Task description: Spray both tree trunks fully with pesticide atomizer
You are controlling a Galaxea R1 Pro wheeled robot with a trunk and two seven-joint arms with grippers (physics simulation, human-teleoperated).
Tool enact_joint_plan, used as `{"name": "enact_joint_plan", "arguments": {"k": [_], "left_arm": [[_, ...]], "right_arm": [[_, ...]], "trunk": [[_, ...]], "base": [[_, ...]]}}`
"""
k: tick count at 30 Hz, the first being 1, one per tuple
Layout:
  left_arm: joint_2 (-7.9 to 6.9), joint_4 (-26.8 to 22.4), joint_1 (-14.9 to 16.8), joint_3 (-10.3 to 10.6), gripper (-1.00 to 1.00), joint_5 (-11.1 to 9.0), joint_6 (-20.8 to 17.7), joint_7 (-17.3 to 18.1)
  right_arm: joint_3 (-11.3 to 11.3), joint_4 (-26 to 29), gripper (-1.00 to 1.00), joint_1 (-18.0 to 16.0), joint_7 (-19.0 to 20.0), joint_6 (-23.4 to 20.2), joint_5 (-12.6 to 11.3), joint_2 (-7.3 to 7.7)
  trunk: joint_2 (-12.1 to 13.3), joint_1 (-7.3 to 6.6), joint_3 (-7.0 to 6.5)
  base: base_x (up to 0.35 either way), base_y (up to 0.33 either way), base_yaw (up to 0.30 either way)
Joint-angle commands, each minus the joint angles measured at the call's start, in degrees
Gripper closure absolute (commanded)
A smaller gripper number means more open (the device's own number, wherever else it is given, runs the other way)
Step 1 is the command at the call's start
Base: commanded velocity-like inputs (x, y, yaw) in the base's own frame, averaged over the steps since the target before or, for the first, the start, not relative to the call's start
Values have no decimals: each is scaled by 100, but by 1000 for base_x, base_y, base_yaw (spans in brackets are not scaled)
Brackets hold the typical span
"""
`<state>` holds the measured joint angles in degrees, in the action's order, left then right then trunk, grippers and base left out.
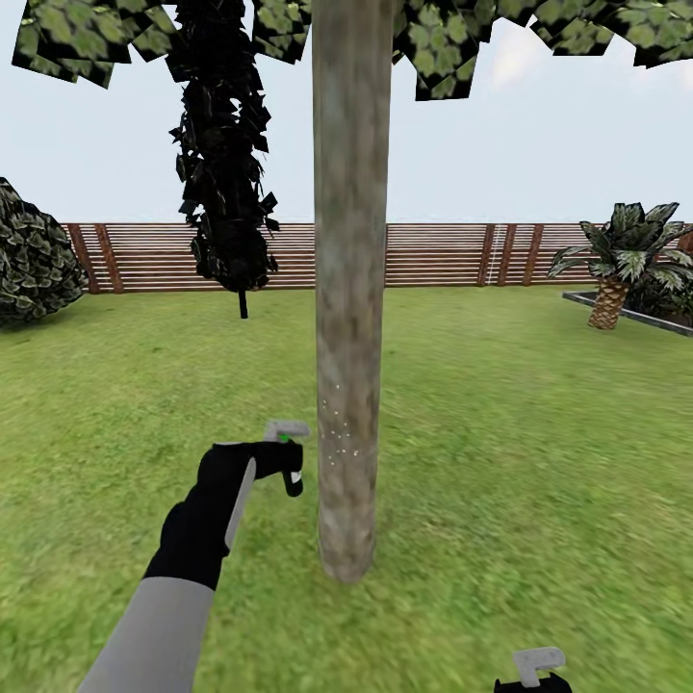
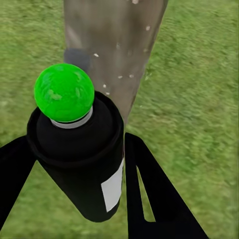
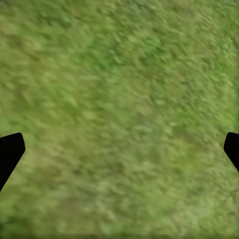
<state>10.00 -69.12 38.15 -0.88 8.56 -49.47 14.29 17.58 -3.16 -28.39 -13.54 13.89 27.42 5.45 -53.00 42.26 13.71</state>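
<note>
A straight grey-brown tree trunk (image 1: 351, 289) rises from the lawn at the middle of the head view, with green leaves (image 1: 77, 34) overhead. My left gripper (image 1: 286, 460) is shut on the pesticide atomizer (image 1: 293, 474), a small black bottle held just left of the trunk's lower part. In the left wrist view the atomizer (image 2: 79, 159) shows a white label and a green round tip pointing at the trunk (image 2: 114, 45), between my black fingers (image 2: 149, 194). White specks of pesticide (image 1: 337, 443) dot the bark (image 2: 119, 77). My right gripper (image 1: 534, 674) hangs open over grass (image 3: 119, 149).
A dark narrow conifer (image 1: 226, 164) stands behind and left of the trunk. A wooden slat fence (image 1: 433, 252) closes the lawn at the back. A leafy bush (image 1: 29, 255) sits far left; a palm-like plant (image 1: 616, 260) and a bed edge (image 1: 626, 313) lie far right.
</note>
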Motion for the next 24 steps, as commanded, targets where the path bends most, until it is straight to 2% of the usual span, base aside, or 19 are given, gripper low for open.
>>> {"name": "enact_joint_plan", "arguments": {"k": [1, 4, 5, 8, 9, 11, 12, 14, 15, 19, 24], "left_arm": [[0, -37, 0, 0, 100, -3, -38, -2], [0, -77, 37, 0, 100, -3, -82, -4], [0, -86, 149, -3, 100, -3, -182, -4], [0, -89, 388, -7, 100, -3, -525, -5], [0, -50, 681, -8, 100, 0, -642, -5], [0, 85, 1055, -8, 100, 3, -687, -2], [0, 384, 1402, -9, 100, 5, -705, 2], [0, 670, 1674, -9, 100, -13, -710, 3], [0, 883, 1961, -9, 100, -124, -712, 3], [0, 1032, 2412, -9, 100, -428, -719, 3], [0, 1031, 2553, -9, 100, -513, -726, 3]], "right_arm": [[0, 0, -100, 0, 0, 0, 0, 0], [-1, 0, -100, 0, 5, 5, 40, -26], [0, 0, -100, 0, 7, 19, 151, -52], [0, 2, -100, 0, 8, 36, 234, -66], [5, 1, -100, 0, 3, 32, 250, -69], [8, 0, -100, 95, -9, 8, 259, -68], [8, 6, -100, 448, -21, 6, 262, -49], [9, 8, -100, 615, -29, 3, 263, -39], [9, 8, -100, 688, -33, 1, 263, -32], [9, 9, -100, 730, -35, 3, 264, -32], [9, 1, -100, 738, -27, 6, 264, -45]], "trunk": [[0, 0, 0], [0, 0, 0], [0, 0, 0], [0, 0, 0], [0, 0, 0], [0, 0, 0], [0, 0, 0], [0, 0, 0], [0, 0, 0], [0, 0, 0], [0, 0, 0]], "base": [[0, 0, 0], [0, 0, 0], [0, 0, 0], [0, 0, 0], [0, 0, 0], [0, 0, 0], [0, 0, 0], [0, 0, 0], [0, 0, 0], [0, 0, 0], [0, 0, 0]]}}
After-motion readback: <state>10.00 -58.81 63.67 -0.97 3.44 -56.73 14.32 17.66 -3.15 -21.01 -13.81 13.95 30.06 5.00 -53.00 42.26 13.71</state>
